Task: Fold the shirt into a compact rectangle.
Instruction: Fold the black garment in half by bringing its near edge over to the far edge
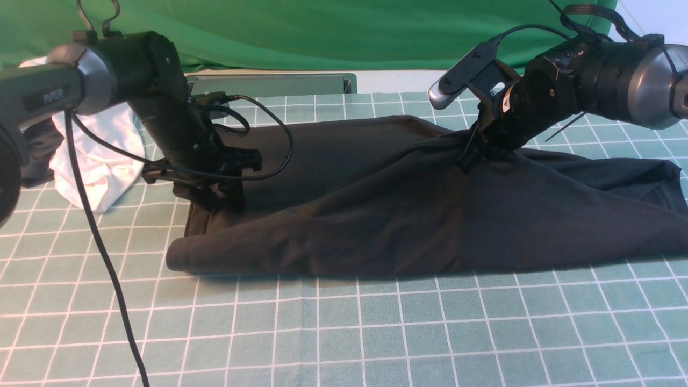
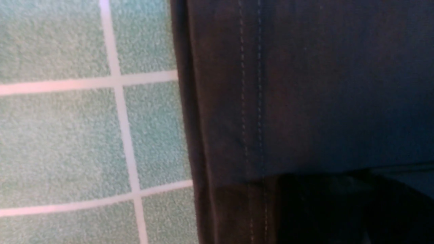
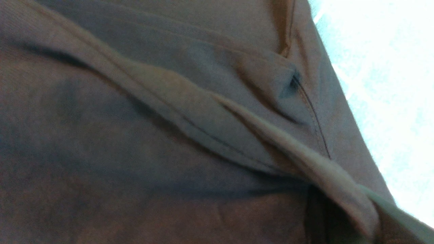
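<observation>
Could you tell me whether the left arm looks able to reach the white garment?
Probably yes: the white garment lies close beside the left pincer with no obstacle between, though that pincer is down at the edge of the shirt.

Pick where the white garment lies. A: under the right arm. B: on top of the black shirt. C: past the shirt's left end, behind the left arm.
C: the white garment lies bunched on the checked cloth beyond the left end of the black shirt, partly hidden by the left arm.
</observation>
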You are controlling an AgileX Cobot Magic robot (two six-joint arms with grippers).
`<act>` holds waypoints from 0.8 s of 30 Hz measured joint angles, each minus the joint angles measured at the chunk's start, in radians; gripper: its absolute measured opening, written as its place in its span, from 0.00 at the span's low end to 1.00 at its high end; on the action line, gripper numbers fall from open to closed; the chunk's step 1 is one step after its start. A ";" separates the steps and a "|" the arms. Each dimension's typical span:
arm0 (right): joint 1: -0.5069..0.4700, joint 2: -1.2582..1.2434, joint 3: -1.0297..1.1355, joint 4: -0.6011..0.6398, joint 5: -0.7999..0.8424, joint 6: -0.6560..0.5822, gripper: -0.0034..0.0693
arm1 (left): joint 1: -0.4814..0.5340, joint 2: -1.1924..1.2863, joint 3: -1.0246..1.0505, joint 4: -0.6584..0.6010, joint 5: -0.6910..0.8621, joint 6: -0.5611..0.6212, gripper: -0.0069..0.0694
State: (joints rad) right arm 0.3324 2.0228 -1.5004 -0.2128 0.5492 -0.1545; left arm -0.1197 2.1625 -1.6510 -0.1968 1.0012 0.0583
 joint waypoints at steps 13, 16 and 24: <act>0.000 0.000 -0.021 0.002 0.115 0.012 0.14 | 0.013 -0.004 -0.142 0.048 0.080 -0.066 0.14; 0.000 0.000 -0.049 0.003 0.155 0.012 0.14 | 0.024 -0.012 -0.202 0.048 0.079 -0.085 0.14; -0.010 0.017 -0.137 0.004 0.119 0.017 0.14 | 0.035 -0.014 -0.225 0.049 -0.043 -0.160 0.14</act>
State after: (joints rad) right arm 0.3222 2.0397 -1.6375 -0.2088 0.6682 -0.1371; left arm -0.0845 2.1487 -1.8761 -0.1478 0.9578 -0.1021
